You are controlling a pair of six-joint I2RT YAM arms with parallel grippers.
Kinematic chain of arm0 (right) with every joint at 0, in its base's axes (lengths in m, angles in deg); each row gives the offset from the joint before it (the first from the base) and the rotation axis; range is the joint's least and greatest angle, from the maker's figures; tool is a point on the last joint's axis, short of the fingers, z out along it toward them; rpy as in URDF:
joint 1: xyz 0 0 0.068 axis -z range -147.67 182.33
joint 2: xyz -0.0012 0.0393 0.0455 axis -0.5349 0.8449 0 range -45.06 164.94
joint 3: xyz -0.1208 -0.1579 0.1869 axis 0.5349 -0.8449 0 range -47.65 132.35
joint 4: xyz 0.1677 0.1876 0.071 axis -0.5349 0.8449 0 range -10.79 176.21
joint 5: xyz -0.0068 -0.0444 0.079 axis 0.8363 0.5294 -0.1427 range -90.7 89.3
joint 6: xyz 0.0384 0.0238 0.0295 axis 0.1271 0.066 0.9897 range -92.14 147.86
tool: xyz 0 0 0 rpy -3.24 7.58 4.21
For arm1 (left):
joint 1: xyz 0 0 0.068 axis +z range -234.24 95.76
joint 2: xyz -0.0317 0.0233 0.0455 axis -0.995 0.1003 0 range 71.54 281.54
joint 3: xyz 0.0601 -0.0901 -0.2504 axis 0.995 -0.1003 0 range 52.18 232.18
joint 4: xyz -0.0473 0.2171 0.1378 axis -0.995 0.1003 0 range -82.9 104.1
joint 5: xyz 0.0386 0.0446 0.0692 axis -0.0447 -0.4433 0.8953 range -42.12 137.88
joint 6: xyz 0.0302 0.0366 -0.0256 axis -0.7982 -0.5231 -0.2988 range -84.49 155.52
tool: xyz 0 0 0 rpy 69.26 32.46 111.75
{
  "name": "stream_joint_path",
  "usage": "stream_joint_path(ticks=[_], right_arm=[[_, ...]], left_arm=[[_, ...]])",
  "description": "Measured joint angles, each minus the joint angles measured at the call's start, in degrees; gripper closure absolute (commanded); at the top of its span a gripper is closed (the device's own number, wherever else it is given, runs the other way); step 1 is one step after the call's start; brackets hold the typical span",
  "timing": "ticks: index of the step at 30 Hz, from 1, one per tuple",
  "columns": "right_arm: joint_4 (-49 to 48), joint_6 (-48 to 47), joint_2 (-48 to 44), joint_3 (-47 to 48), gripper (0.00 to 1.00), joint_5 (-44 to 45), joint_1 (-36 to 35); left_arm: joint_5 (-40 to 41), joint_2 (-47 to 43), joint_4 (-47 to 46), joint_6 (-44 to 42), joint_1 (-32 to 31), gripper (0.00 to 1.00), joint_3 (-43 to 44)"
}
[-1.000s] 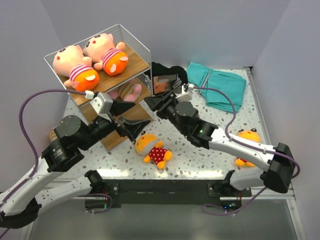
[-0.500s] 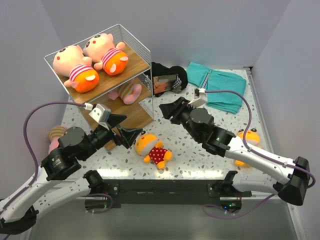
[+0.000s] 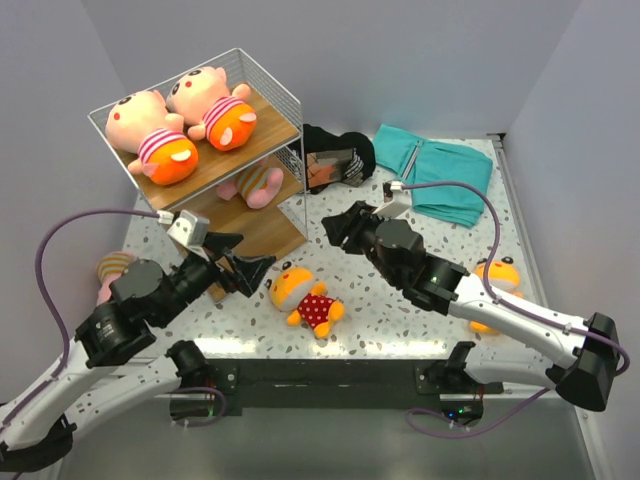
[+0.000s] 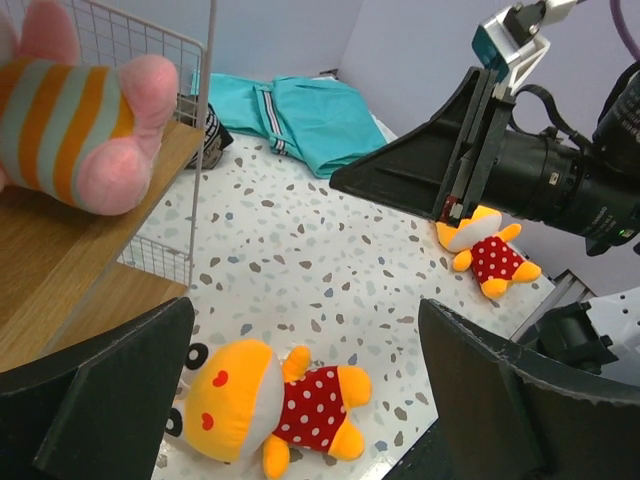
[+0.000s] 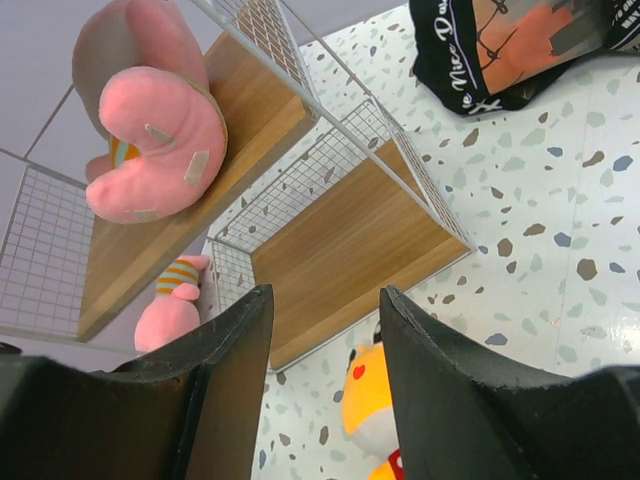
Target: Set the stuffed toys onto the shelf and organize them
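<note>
The shelf point(image 3: 283, 100) stands at the back left. Two pink striped stuffed toys point(image 3: 150, 135) point(image 3: 215, 105) lie on its top board, and a third point(image 3: 255, 183) lies on the middle board. An orange-yellow polka-dot toy point(image 3: 305, 297) lies on the table in front of it. Another polka-dot toy point(image 3: 497, 272) lies at the right, partly behind my right arm. A pink toy point(image 3: 112, 270) lies left of the shelf. My left gripper point(image 3: 240, 265) is open and empty, just above and left of the near toy point(image 4: 270, 400). My right gripper point(image 3: 340, 228) is open and empty, facing the shelf's lower board point(image 5: 350, 250).
A folded teal cloth point(image 3: 440, 170) and a black bundle point(image 3: 335, 155) lie at the back, right of the shelf. The shelf's wire side point(image 4: 205, 130) is close to my left gripper. The table's near edge runs just below the near toy.
Both grippers have drawn back from the shelf. The left moved down towards the near toy. The right moved right and away. The toys have not moved.
</note>
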Motion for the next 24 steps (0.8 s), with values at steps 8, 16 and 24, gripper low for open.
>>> stream_joint_path(ticks=[8, 16, 24], right_arm=[[-0.04, -0.63, 0.37, 0.0, 0.49, -0.13, 0.37], [0.04, -0.87, 0.48, -0.02, 0.49, -0.5, 0.79], [0.55, -1.31, 0.11, -0.37, 0.49, -1.6, 1.05]], left_arm=[[0.87, 9.77, -2.86, -5.4, 0.0, 0.01, 15.06], [5.53, 18.38, -10.88, -14.62, 0.02, 0.01, 26.97], [26.08, 27.19, -23.28, -30.18, 0.0, 0.0, 39.04]])
